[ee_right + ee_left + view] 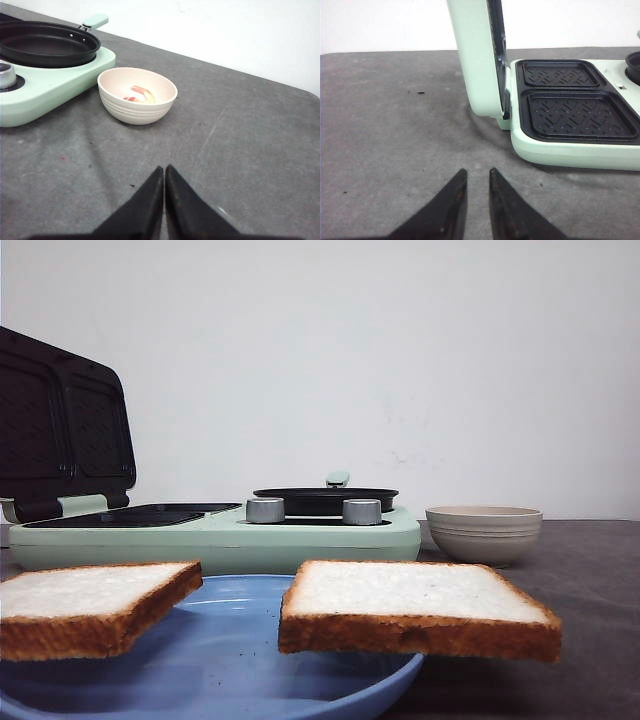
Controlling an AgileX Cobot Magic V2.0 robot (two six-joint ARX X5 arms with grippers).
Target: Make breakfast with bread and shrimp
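Note:
Two slices of toasted-crust white bread lie on a blue plate [230, 665] at the front: the left slice [90, 602] and the right slice [410, 602]. The shrimp [140, 95], small pink-orange pieces, lie in the beige ribbed bowl [131, 111], which also shows in the front view [484, 533]. My left gripper [478, 172] hovers over bare table beside the mint-green breakfast maker [570, 150], its jaws slightly apart and empty. My right gripper [164, 168] is shut and empty, short of the bowl. Neither gripper shows in the front view.
The breakfast maker [215, 535] stands behind the plate with its lid [65, 430] raised at the left, exposing two dark sandwich wells [577, 112]. A black pan [325, 500] sits on its right half, with two metal knobs [265, 510] in front. The table is grey.

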